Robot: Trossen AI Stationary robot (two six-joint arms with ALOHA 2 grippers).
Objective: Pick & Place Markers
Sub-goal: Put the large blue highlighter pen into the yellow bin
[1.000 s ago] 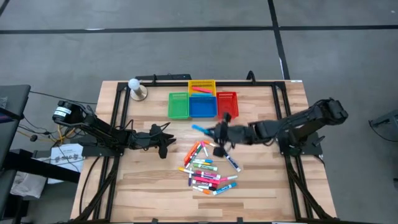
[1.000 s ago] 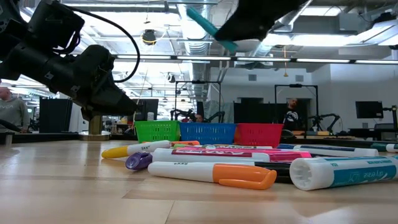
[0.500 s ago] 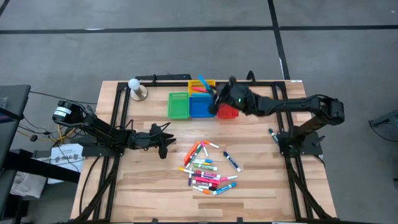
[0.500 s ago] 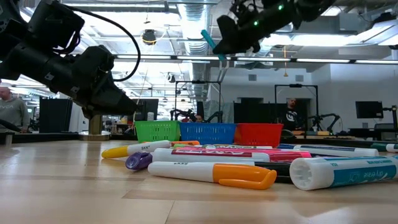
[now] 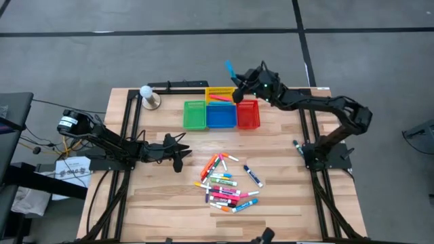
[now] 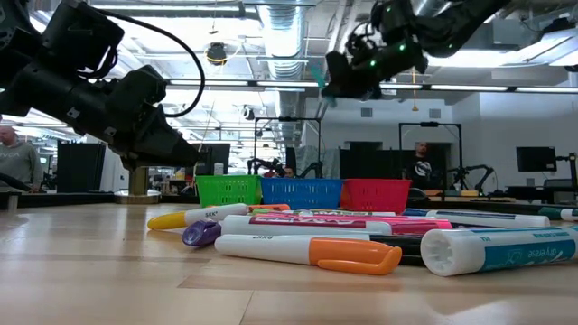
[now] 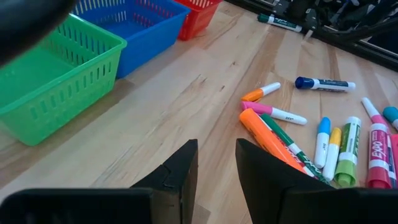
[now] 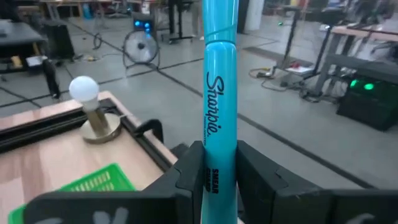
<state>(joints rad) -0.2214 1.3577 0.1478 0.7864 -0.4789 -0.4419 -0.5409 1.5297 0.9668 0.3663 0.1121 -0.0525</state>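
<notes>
Right pincer (image 5: 235,83) is seen from above clenched on a turquoise marker (image 5: 228,68), raised over the far edge of the worktop (image 5: 163,203) behind the yellow basket (image 5: 220,91), in which pink and turquoise markers lie. Green (image 5: 194,114), blue (image 5: 221,115) and red (image 5: 247,114) baskets are lined up in front; nothing can be made out inside them. Loose markers (image 5: 227,183) are heaped mid-worktop, with the left pincer (image 5: 180,159) just beside them.

At worktop height, an orange-capped marker (image 6: 312,252) is shown nearest.

Through the left wrist, fingers (image 7: 180,171) are shown parted, empty.

Through the right wrist, a lamp (image 8: 93,112) is seen beyond the gripped barrel.
</notes>
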